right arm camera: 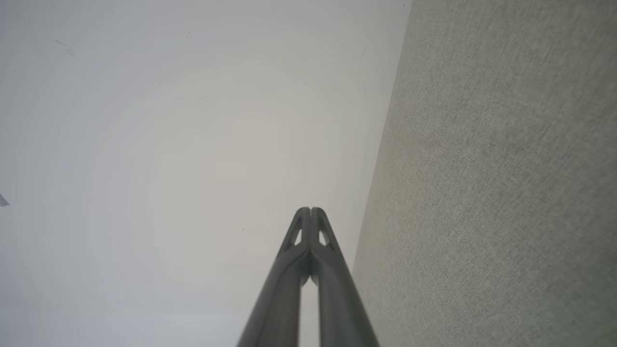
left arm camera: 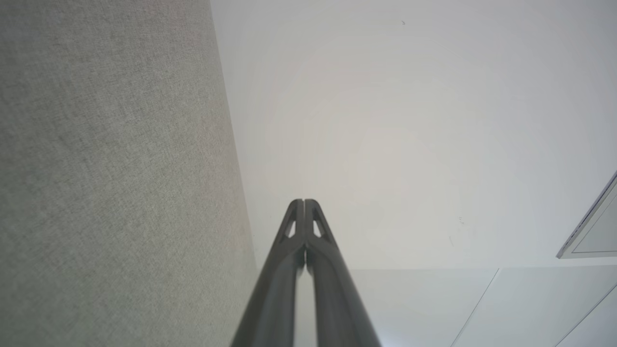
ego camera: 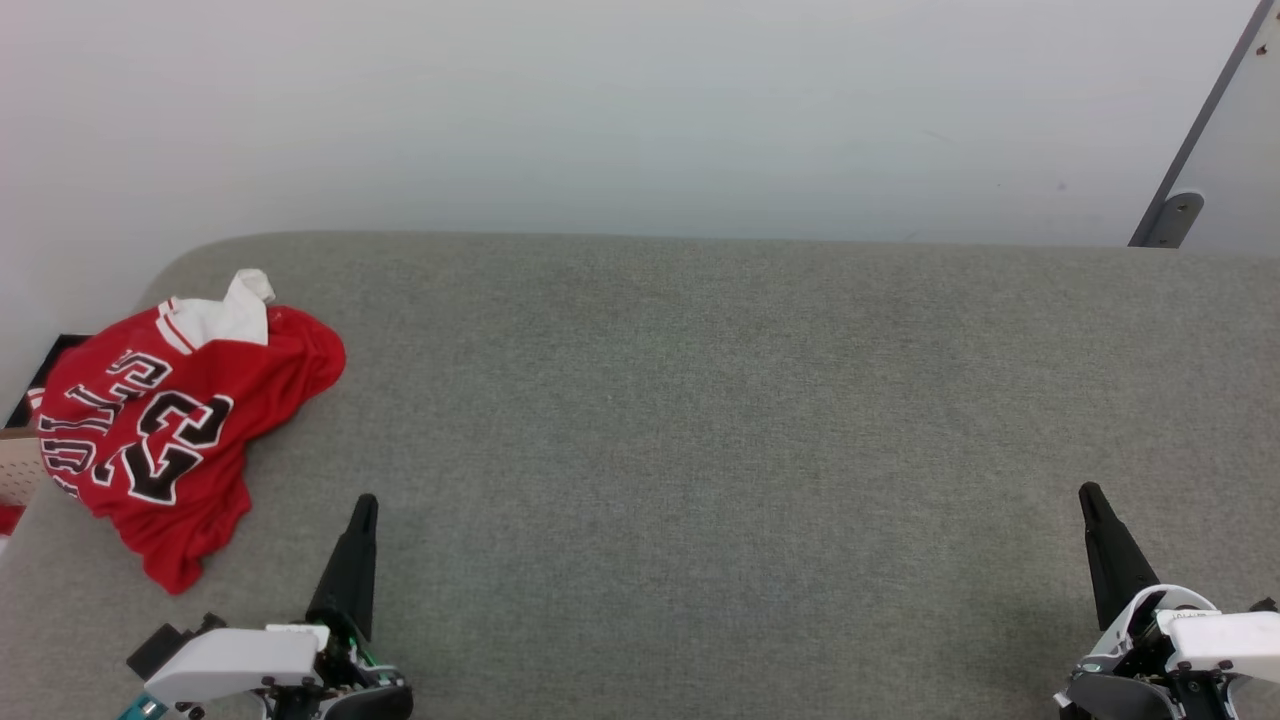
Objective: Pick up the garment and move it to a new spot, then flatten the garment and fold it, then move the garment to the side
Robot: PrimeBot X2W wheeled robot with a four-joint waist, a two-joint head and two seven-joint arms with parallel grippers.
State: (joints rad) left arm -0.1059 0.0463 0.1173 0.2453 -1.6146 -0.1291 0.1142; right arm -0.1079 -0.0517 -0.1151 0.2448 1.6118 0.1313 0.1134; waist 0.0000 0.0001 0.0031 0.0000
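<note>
Red jersey shirt [ego camera: 170,430] with black "BULLS" and "23" lettering and white sleeves lies crumpled at the left edge of the grey fabric-topped desk [ego camera: 700,400], towards the far left corner, part of it spilling over the side. Left gripper [ego camera: 366,502] sits by the near edge, close to the shirt but clear of it, fingers pressed together on nothing. Right gripper [ego camera: 1088,492], towards the near right corner, is pinched closed and empty too.
</note>
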